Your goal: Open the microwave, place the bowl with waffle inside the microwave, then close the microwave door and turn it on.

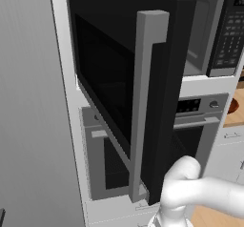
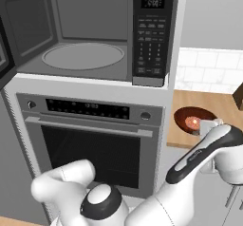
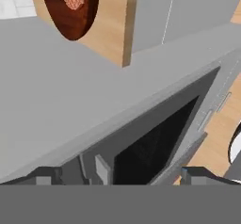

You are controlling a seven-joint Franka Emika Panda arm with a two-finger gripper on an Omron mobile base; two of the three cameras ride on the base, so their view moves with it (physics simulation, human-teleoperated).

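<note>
Facing a tall grey cabinet column, I see the microwave (image 2: pixel 90 35) built into it above a grey oven (image 2: pixel 95 139). Beside the column runs a wooden counter (image 2: pixel 209 111) backed by pale tiled wall, with grey drawer fronts under it. The microwave door (image 1: pixel 124 83) stands swung wide open, a flat black panel with a dark glass window and a tall squared grey bar handle (image 1: pixel 145 107) down its free edge. Behind it lies the light grey cavity, smooth-walled, with a round turntable (image 2: pixel 83 55) on its floor, and a black keypad strip (image 2: pixel 152 35) at its right. The oven has a long horizontal handle, a dark display and small round knobs. On the counter sits the bowl (image 2: pixel 193 118), round, glossy reddish-brown, holding a pale waffle (image 2: pixel 192 122). My gripper (image 3: pixel 120 173) points along the oven front, its dark fingertips (image 3: pixel 44 175) spread wide with nothing between them.
</note>
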